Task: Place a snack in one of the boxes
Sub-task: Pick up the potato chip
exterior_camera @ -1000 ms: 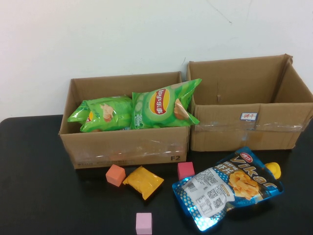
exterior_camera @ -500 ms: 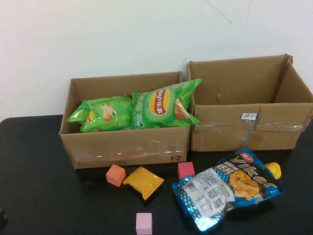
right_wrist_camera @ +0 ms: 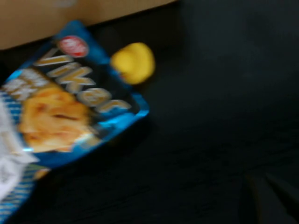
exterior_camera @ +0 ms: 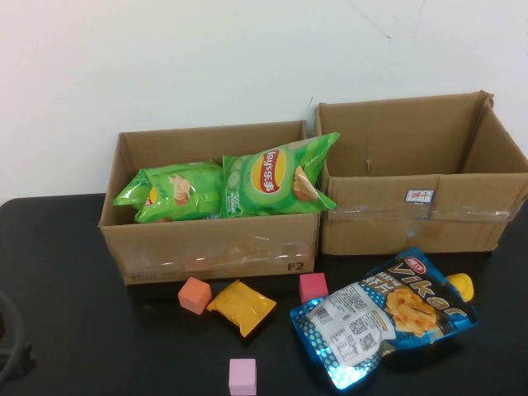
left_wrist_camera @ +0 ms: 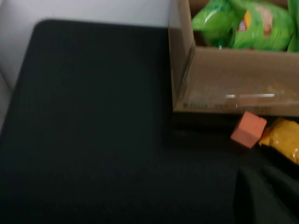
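Note:
Two open cardboard boxes stand at the back of the black table. The left box (exterior_camera: 210, 247) holds two green Lay's chip bags (exterior_camera: 276, 175). The right box (exterior_camera: 421, 223) shows nothing inside. A blue Viker snack bag (exterior_camera: 384, 318) lies in front of the right box, also in the right wrist view (right_wrist_camera: 60, 116). A small yellow snack packet (exterior_camera: 242, 307) lies in front of the left box, also in the left wrist view (left_wrist_camera: 282, 140). My left gripper (left_wrist_camera: 264, 198) hovers over the table's left front, short of the packet. My right gripper (right_wrist_camera: 271, 200) is beside the blue bag, out of the high view.
An orange block (exterior_camera: 195, 294), a magenta block (exterior_camera: 313, 287) and a pink block (exterior_camera: 242, 376) lie around the yellow packet. A yellow round toy (exterior_camera: 462, 286) sits at the blue bag's far corner. Part of my left arm (exterior_camera: 8, 338) shows at the table's left front edge.
My left arm has come into the high view at the lower left edge. The snacks, blocks and boxes have not moved.

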{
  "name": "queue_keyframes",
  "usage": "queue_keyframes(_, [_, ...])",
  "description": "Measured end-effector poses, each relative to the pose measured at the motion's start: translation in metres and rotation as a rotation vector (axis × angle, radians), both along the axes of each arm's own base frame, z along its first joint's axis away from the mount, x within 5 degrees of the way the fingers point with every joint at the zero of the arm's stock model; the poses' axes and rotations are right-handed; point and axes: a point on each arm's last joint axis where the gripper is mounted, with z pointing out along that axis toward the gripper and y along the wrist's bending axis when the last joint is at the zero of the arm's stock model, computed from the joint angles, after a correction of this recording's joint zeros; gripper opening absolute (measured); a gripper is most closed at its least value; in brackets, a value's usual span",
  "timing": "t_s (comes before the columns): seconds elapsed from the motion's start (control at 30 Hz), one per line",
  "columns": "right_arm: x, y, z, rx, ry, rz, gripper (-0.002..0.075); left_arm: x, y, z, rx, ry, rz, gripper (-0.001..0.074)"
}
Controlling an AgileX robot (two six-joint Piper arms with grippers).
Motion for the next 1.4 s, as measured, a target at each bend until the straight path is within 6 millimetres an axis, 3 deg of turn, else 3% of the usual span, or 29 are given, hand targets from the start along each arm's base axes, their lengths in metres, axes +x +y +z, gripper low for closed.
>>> queue_keyframes(0.3, [0.044, 0.054, -0.041, 0.141, 0.108, 0.053, -0.0001, 0.005, -0.001, -0.008, -0.020, 0.068, -0.001, -0.0002])
queue_keyframes(0.47, [0.063, 0.072, -0.057, 0.173, 0.173, 0.026, 0.0022, 0.004, -0.002, -0.009, -0.015, 0.084, -0.008, -0.0002])
queue_keyframes(0.63, [0.075, 0.079, -0.077, 0.207, 0.245, -0.054, 0.0160, 0.004, -0.002, -0.009, -0.020, 0.090, -0.009, -0.0002])
queue_keyframes(0.8, [0.091, 0.086, -0.096, 0.211, 0.338, -0.101, 0.0375, 0.004, -0.003, -0.009, -0.055, 0.090, -0.002, -0.0002])
queue_keyframes(0.9, [0.103, 0.094, -0.098, 0.215, 0.358, -0.101, 0.0432, 0.004, -0.003, -0.009, -0.056, 0.090, -0.003, -0.0002])
queue_keyframes(1.07, [0.120, 0.114, -0.090, 0.215, 0.315, -0.027, 0.0450, 0.004, -0.003, -0.009, -0.056, 0.090, -0.003, -0.0002])
queue_keyframes(1.23, [0.133, 0.141, -0.077, 0.132, 0.237, 0.200, 0.0452, 0.004, -0.003, -0.009, -0.048, 0.090, -0.005, -0.0002])
queue_keyframes(1.4, [0.149, 0.160, -0.084, 0.014, 0.244, 0.394, 0.0454, 0.004, -0.003, -0.009, -0.047, 0.090, -0.005, -0.0002])
